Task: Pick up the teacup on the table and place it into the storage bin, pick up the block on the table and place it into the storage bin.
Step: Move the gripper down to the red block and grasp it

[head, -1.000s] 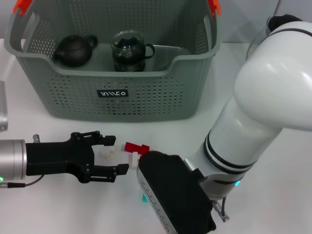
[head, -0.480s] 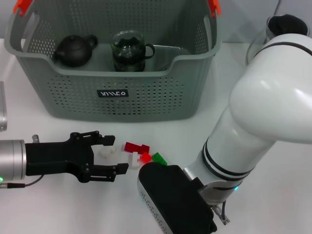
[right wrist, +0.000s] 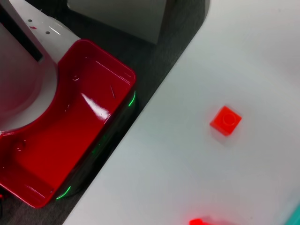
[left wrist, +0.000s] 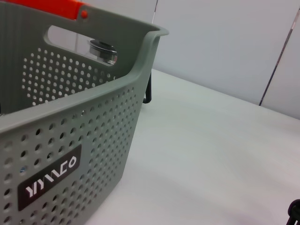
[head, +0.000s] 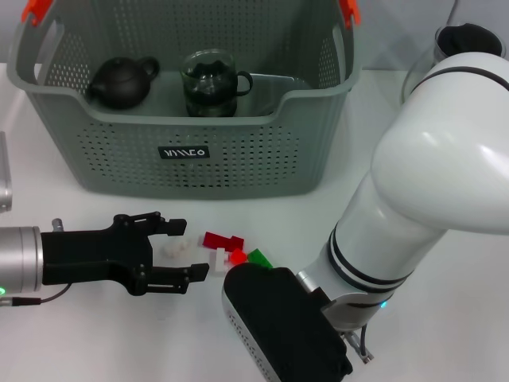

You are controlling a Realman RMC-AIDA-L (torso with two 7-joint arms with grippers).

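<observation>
The grey storage bin [head: 238, 159] stands at the back of the table, and its labelled wall [left wrist: 70, 154] fills the left part of the left wrist view. A glass teacup [head: 211, 81] stands inside it beside a dark teapot [head: 121, 81]. In front of the bin my left gripper [head: 185, 251] is open, its fingers well above a small whitish thing on the table. Blocks lie just right of it: a red one [head: 222, 240], a white one [head: 219, 259], a small red one [head: 238, 257] and a green one [head: 258, 257]. My right gripper's black body [head: 278, 330] hangs low over the table's front edge, right of the blocks.
A round glass vessel with a dark top [head: 464, 38] stands at the far right behind my right arm [head: 429, 175]. The right wrist view shows a red square block [right wrist: 225, 120] on the white table and a red shell [right wrist: 70, 140] below the table edge.
My right arm has drawn back toward the front edge, uncovering the small red and green blocks. The left gripper has stayed open above the whitish thing.
</observation>
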